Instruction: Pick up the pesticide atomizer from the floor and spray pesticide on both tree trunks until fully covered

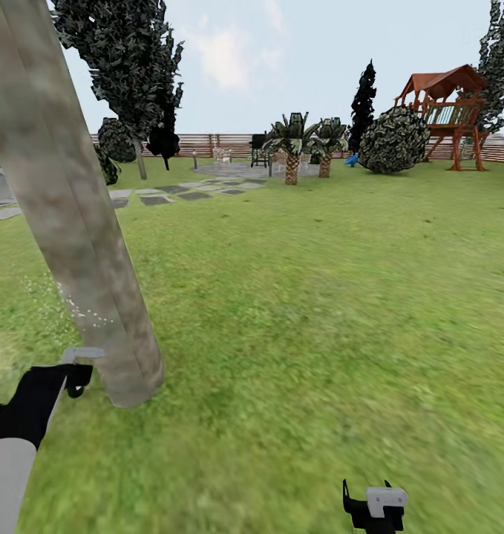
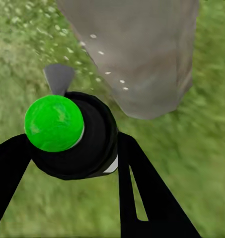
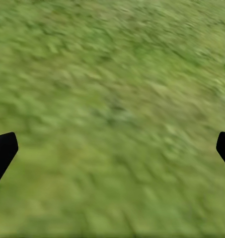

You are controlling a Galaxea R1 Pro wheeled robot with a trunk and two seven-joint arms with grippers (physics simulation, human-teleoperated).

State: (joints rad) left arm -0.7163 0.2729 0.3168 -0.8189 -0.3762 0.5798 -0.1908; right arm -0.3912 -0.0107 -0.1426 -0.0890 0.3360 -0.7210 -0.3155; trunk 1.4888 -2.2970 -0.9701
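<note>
A thick, leaning, mottled grey-beige tree trunk (image 1: 66, 222) rises from the grass at the left. My left gripper (image 1: 79, 371) hovers beside its base, shut on the pesticide atomizer (image 2: 72, 136), a black bottle with a bright green top, its nozzle toward the trunk (image 2: 142, 49). White pesticide specks (image 1: 81, 311) dot the lower trunk and drift in the air before it (image 2: 107, 69). A second tree (image 1: 136, 74) with dark foliage stands far back at the left. My right gripper (image 1: 375, 504) hangs low at the right, open over bare grass (image 3: 112, 99).
Grey stepping stones (image 1: 170, 194) lead to a paved patch with palm-like plants (image 1: 292, 148). A round bush (image 1: 394, 139) and a wooden playset (image 1: 448, 111) stand at the far right, before a brown slat fence (image 1: 207, 144). Open lawn (image 1: 318, 311) spreads ahead and right.
</note>
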